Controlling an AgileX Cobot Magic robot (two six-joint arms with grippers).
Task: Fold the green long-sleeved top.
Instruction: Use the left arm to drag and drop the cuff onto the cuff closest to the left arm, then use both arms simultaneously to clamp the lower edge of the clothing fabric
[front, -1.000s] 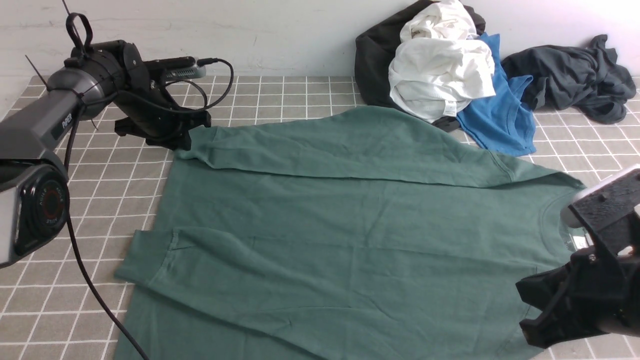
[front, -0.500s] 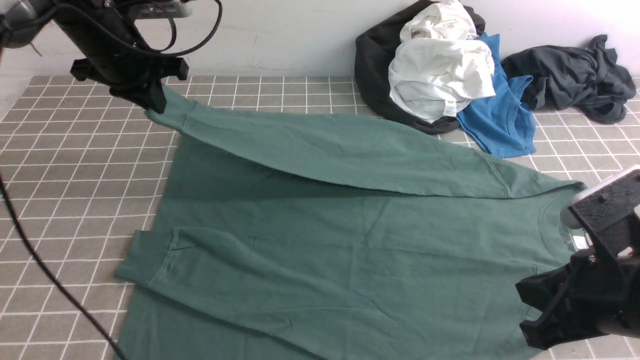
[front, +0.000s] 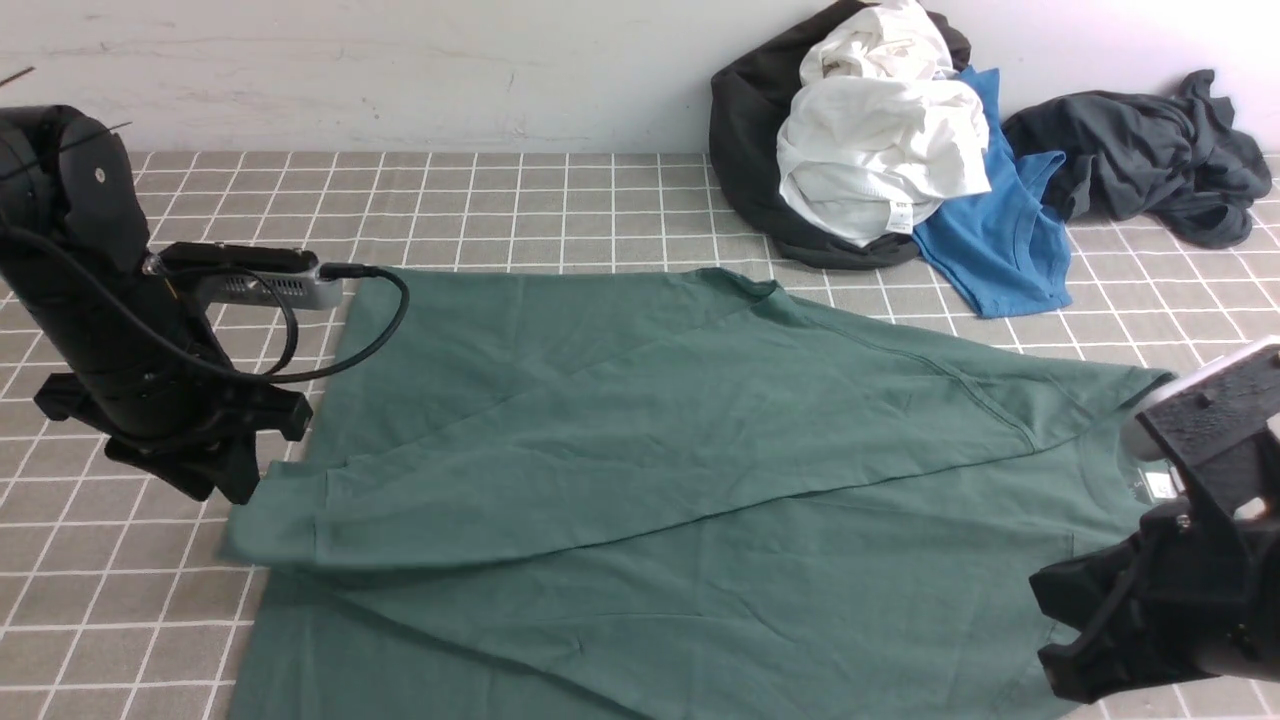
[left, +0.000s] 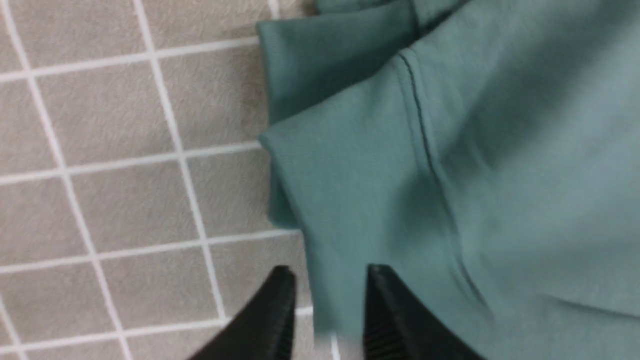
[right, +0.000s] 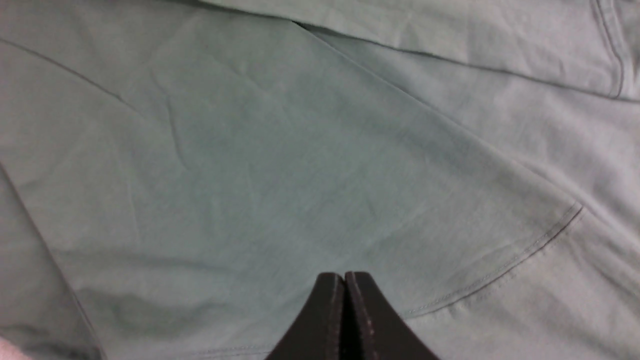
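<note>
The fingers (left: 278, 312) of the left gripper (left: 327, 274) stand apart, and the edge of a sleeve cuff (left: 345, 165) of the green long-sleeved top (front: 700, 480) lies in the gap between them without being pinched. A second cuff (left: 310, 70) lies partly under the first, and both rest on the grey tiled surface (left: 125, 200). In the front view this gripper (front: 225, 482) points down just beside the cuffs (front: 275, 525) at the top's left edge, with a black cable (front: 385, 325) looping from the wrist over the cloth.

The fingers (right: 330, 312) of the right gripper (right: 345, 275) are pressed together with nothing between them, above smooth green cloth crossed by a curved seam (right: 525, 250). In the front view that gripper (front: 1085, 640) is at the top's near right corner, close to the collar (front: 1105, 420) and its small label (front: 1158, 487).

The top lies flat across the middle of the surface (front: 500, 200), collar to the right and hem to the left. The far sleeve (front: 620, 470) is folded diagonally over the body, running from the right shoulder down to the left edge.

Just behind the top, at the far right against the white wall (front: 400, 60), lies a heap of clothes: a black garment (front: 750, 130), a white one (front: 880, 150), a blue shirt (front: 1000, 240) and a dark grey one (front: 1150, 150).
</note>
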